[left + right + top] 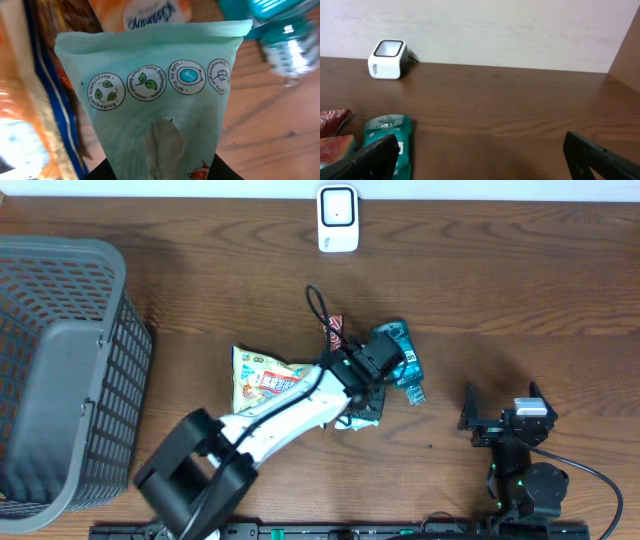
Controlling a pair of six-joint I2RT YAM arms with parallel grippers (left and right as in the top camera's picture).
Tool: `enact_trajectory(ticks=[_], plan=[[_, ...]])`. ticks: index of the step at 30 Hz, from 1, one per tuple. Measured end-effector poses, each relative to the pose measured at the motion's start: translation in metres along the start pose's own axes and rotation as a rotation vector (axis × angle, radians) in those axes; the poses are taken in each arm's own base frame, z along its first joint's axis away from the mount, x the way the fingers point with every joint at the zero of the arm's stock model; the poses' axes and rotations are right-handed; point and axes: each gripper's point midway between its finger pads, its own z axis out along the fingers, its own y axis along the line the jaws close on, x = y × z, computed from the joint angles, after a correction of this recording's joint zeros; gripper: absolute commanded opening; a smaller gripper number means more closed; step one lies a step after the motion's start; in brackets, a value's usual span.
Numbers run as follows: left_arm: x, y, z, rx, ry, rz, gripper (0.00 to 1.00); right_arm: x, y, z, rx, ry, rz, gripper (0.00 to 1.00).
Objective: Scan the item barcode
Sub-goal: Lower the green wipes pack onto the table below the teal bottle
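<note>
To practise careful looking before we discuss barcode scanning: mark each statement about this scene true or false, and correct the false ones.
1. The scanner stands near the far edge of the table, apart from the items. True.
2. The right gripper holds the bottle. False: it is open, empty and apart from the bottle.
3. The left gripper grips a pale green pouch. True.
4. The basket stands on the right side. False: it is on the left.
</note>
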Motion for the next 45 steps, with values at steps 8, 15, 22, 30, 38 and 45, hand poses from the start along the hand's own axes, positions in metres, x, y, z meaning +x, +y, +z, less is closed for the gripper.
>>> enact_trajectory(ticks=[8, 15, 22, 30, 38, 45], plan=[[0.002, -0.001, 0.011, -0.038, -0.014, -0.007, 0.88, 0.000, 0.000, 0.000, 0.000, 0.000, 0.000, 0.99], [-0.012, -0.001, -0.006, -0.042, -0.096, -0.013, 0.21, 0.000, 0.000, 0.000, 0.000, 0.000, 0.000, 0.99], [-0.020, -0.007, -0.035, 0.006, -0.168, -0.052, 0.08, 0.000, 0.000, 0.000, 0.000, 0.000, 0.000, 0.99], [0.013, 0.009, -0.011, -0.010, -0.056, -0.129, 0.08, 0.000, 0.000, 0.000, 0.000, 0.000, 0.000, 0.99], [0.026, -0.003, -0.008, 0.061, 0.011, -0.138, 0.08, 0.000, 0.000, 0.000, 0.000, 0.000, 0.000, 0.99], [0.035, -0.012, -0.007, 0.119, 0.062, -0.137, 0.08, 0.000, 0.000, 0.000, 0.000, 0.000, 0.000, 0.99]])
